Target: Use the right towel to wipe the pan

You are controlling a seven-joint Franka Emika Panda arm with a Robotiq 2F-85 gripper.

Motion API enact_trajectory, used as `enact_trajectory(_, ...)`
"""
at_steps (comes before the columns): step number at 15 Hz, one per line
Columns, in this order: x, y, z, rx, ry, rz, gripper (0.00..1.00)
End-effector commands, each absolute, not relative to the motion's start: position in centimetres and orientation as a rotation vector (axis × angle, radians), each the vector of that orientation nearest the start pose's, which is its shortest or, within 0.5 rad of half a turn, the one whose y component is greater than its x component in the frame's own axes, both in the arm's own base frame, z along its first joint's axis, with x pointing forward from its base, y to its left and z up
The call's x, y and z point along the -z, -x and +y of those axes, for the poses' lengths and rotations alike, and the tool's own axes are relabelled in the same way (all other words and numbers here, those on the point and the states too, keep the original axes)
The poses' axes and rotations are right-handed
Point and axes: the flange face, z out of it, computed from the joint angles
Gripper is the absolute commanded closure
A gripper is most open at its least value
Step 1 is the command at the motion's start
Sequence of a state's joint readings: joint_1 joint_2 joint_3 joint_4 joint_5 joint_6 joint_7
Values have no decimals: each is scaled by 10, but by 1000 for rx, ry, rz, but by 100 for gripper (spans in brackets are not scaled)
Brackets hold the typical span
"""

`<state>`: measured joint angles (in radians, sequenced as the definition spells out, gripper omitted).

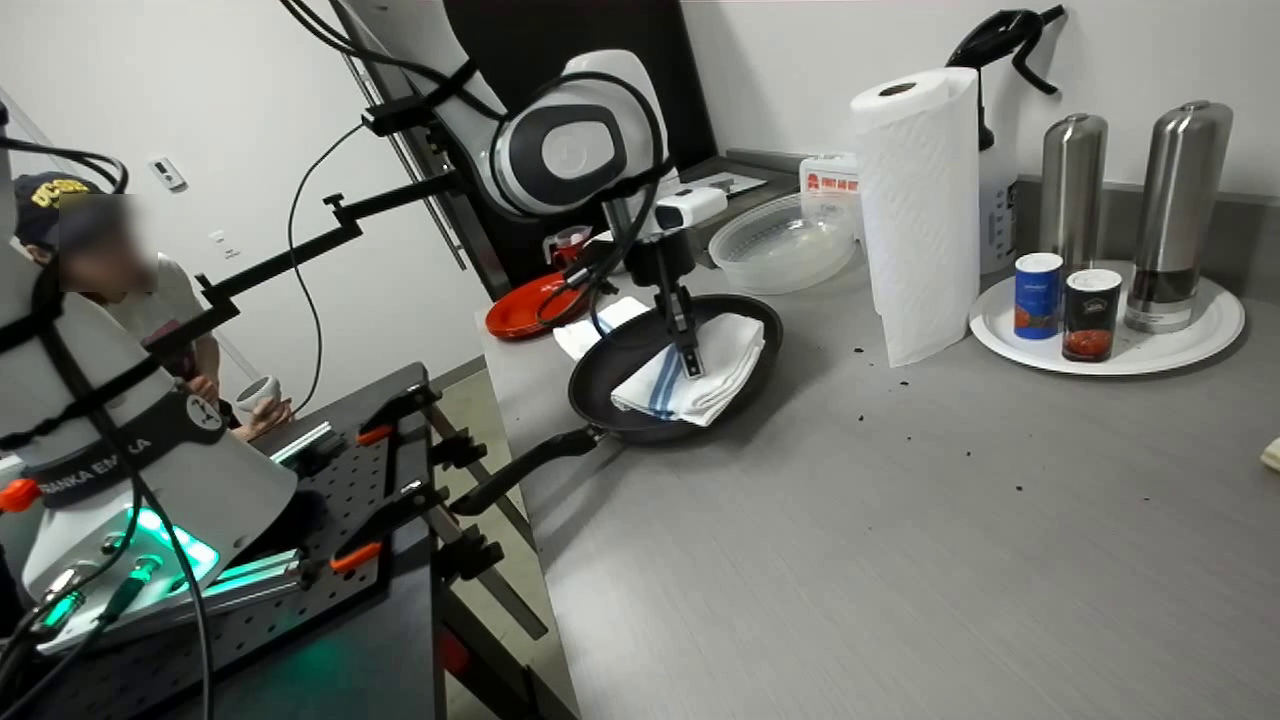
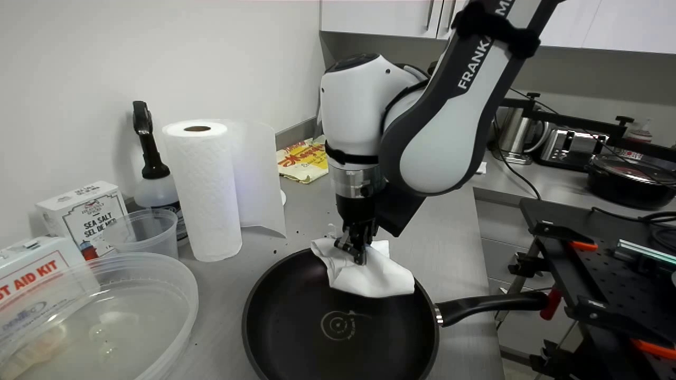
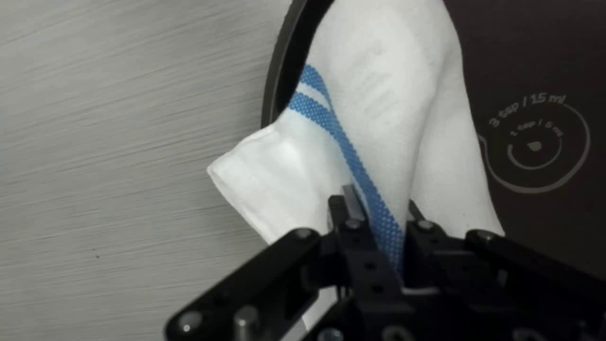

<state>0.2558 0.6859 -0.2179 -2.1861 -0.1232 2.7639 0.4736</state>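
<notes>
Gripper (image 3: 383,208): nearest the lens in the wrist view, filling 6 o'clock; its fingers (image 3: 351,208) pinch a ridge of the towel (image 3: 374,85) along the blue stripe.
Pinched towel: lies mostly inside the pan (image 3: 539,246), so wiping is judged the step in hand.
Printed pan floor: uncovered at 3 o'clock here; the next move calls for light downward pressure and a sweep that way, with a firm pinch.
Loose corner: juts past the rim at 10 o'clock, over the counter (image 3: 118,118); the towel otherwise spreads from the fingertips toward 12 o'clock.
Clear tub (image 2: 142,327): nearest in an exterior view, at 8 o'clock, near the pan but apart from it.
Dark pan: bears the towel at its 1 o'clock; the towel hangs from the fingertips toward 4 o'clock, its pressure on the floor not readable.
Handle (image 2: 491,306): points to 3 o'clock, unheld, so a hard push may slide the pan.
Grey counter: foremost in an exterior view, at 5 o'clock.
Striped towel: directly under the fingertips, largely over the pan, stripes at 8 o'clock of the grip.
White cloth (image 1: 580,337): outside the rim at 10 o'clock, apart from the gripper.
</notes>
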Motion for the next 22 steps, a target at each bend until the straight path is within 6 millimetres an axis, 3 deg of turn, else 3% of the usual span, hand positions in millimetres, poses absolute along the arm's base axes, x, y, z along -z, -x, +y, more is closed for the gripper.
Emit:
enact_trajectory(1,-54,-534,6,-43,3336,534,96)
enact_trajectory(22,-25,-531,9,-148,3309,680,96)
